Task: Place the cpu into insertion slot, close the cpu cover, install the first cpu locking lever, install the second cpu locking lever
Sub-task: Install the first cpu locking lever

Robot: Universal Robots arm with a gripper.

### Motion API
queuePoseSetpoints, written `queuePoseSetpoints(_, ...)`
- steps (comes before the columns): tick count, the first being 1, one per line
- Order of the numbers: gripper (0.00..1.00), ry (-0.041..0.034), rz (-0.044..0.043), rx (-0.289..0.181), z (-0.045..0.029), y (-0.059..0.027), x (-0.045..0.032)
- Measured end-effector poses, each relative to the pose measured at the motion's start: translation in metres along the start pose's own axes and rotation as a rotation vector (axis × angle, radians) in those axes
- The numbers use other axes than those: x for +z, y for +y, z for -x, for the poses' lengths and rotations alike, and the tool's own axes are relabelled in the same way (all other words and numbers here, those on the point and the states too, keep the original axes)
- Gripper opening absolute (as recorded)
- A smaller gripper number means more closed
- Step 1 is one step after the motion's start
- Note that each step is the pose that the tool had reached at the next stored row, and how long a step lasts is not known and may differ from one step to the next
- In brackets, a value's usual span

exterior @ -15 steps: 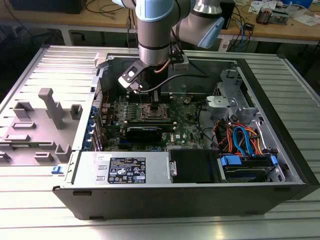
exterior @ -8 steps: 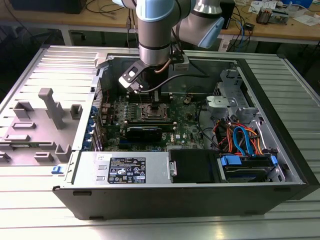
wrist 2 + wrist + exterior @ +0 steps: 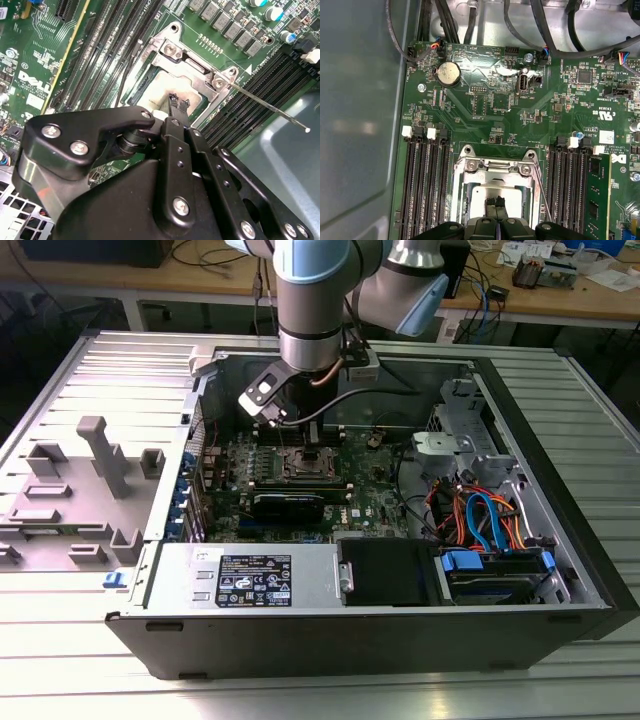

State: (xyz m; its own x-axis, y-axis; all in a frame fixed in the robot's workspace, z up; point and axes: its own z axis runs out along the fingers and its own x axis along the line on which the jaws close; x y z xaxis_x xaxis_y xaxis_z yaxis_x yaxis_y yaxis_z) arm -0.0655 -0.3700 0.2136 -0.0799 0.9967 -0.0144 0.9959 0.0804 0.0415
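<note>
In the second wrist view the gripper [image 3: 178,101] has its two black fingertips pressed almost together, with nothing pinched between them. Directly beneath them is the cpu [image 3: 159,92], its pale metal top showing flat inside the insertion slot [image 3: 146,84]. The cpu cover [image 3: 492,172] appears to lie down around the chip, its window framing the tips; whether they touch the metal or hang just above it I cannot tell from this angle. To one side of the fingers a thin locking lever [image 3: 265,107] juts out free, not latched. Beyond them stretches the green motherboard [image 3: 485,105], and long memory slots [image 3: 422,185] flank them on both sides. The step in hand looks like seating the cover; done well, the tips would bear on the frame rather than the chip, push straight down so the plate settles evenly, and keep clear of the loose lever.
</note>
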Motion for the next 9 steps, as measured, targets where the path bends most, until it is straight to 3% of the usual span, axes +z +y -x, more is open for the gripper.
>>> queuePoseSetpoints(6, 0.11, 0.0009, -0.0002, 0.000, 0.0001, 0.0005, -0.0042)
queuePoseSetpoints(9, 0.11, 0.0048, -0.0005, 0.000, 0.0001, 0.0006, -0.0044)
